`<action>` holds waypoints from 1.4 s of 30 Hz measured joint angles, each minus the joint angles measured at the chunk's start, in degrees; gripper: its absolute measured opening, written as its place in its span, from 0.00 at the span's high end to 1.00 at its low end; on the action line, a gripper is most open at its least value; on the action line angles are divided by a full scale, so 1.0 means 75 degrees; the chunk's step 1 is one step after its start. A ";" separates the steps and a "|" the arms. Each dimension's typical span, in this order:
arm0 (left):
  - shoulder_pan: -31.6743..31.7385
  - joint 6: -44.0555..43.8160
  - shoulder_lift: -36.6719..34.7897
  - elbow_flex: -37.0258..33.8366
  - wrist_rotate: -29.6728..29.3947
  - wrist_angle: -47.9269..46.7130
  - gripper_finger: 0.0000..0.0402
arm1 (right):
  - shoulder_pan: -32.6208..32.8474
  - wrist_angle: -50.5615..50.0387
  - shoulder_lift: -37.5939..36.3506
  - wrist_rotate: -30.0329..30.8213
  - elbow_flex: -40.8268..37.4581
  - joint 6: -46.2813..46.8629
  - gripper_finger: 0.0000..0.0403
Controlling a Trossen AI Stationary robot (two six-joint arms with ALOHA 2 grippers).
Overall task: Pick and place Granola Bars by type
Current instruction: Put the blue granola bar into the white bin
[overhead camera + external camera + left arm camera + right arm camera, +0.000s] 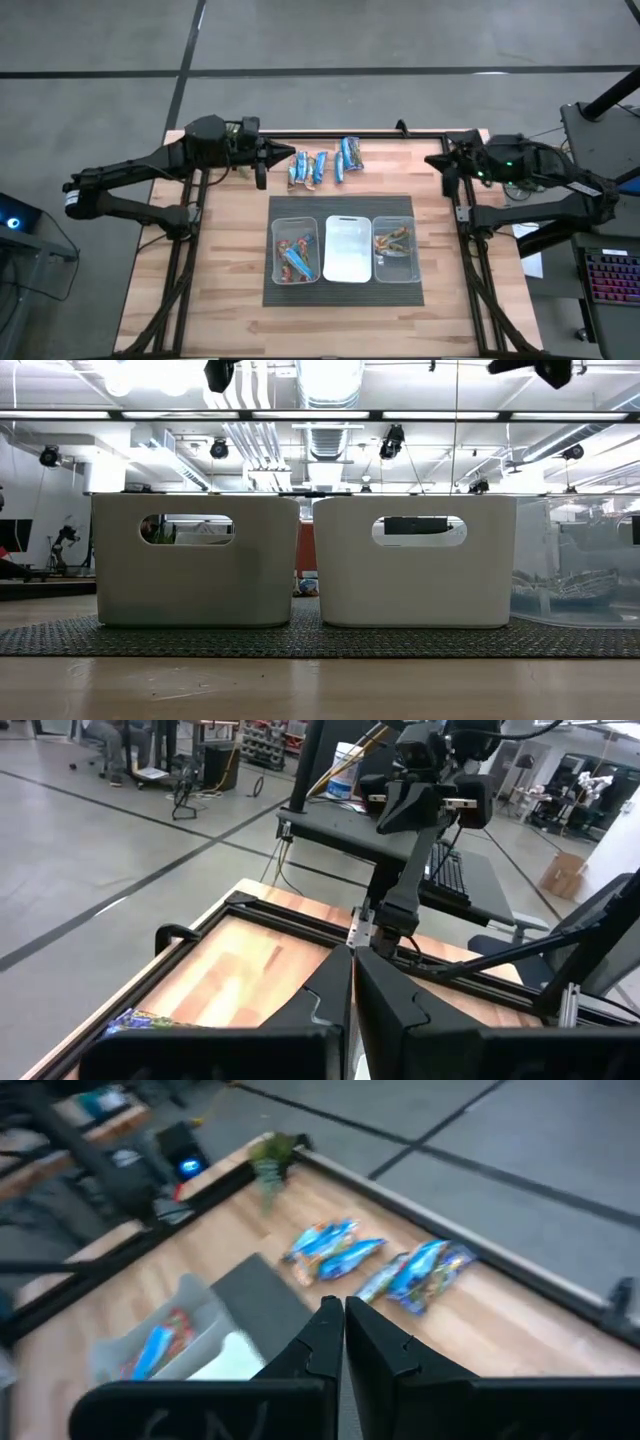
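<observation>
Several blue-wrapped granola bars (pixel 325 165) lie loose on the wooden table near its far edge, also in the right wrist view (pixel 385 1260). Three bins stand in a row on a dark mat (pixel 340 205). The left bin (pixel 295 250) holds blue and red bars, the right bin (pixel 395 250) holds brown ones, and the middle bin (pixel 348 250) shows none. My left gripper (pixel 292 154) (pixel 352 955) is shut and empty, raised just left of the loose bars. My right gripper (pixel 432 160) (pixel 343 1308) is shut and empty, raised to their right.
A small green plant (pixel 272 1152) stands by the table's far left corner. A black metal frame (pixel 370 134) runs along the table's edges. In the low view the bins (pixel 195 560) fill the middle. Bare wood lies between the mat and the near edge (pixel 330 330).
</observation>
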 joint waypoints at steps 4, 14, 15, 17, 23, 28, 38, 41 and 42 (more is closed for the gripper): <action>0.0007 0.0014 0.0000 -0.0003 0.0002 -0.0001 1.00 | -0.0493 -0.0017 0.0638 0.0012 0.0404 -0.0020 0.98; 0.0051 0.0181 -0.0198 -0.0027 0.0015 -0.0617 1.00 | -0.2094 -0.0030 0.1868 -0.1008 0.0829 -0.0469 0.83; 0.0059 0.0184 -0.0216 -0.0041 0.0013 -0.0686 1.00 | -0.2266 -0.0034 0.2004 -0.1026 0.0839 -0.0466 0.81; 0.0082 0.0184 -0.0277 -0.0052 0.0013 -0.0770 1.00 | -0.2569 -0.0033 0.2272 -0.1082 0.0895 -0.0466 0.76; 0.0100 0.0276 -0.0447 -0.0055 -0.0001 -0.0817 1.00 | -0.3438 -0.0013 0.3379 -0.1882 0.1204 -0.0370 0.59; 0.0106 0.0295 -0.0567 -0.0058 -0.0082 -0.0981 1.00 | -0.3800 -0.0004 0.4431 -0.1880 0.1634 -0.0388 0.44; 0.0111 0.0300 -0.0734 -0.0064 -0.0483 -0.1112 1.00 | -0.4319 -0.0046 0.6533 -0.2034 0.2555 -0.0339 0.33; 0.0111 0.0295 -0.0751 -0.0064 -0.0491 -0.1107 1.00 | -0.4369 -0.0039 0.7160 -0.2176 0.2893 -0.0224 0.33; 0.0111 0.0285 -0.0755 -0.0064 -0.0491 -0.1108 1.00 | -0.4375 -0.0042 0.7361 -0.2214 0.2991 -0.0218 0.33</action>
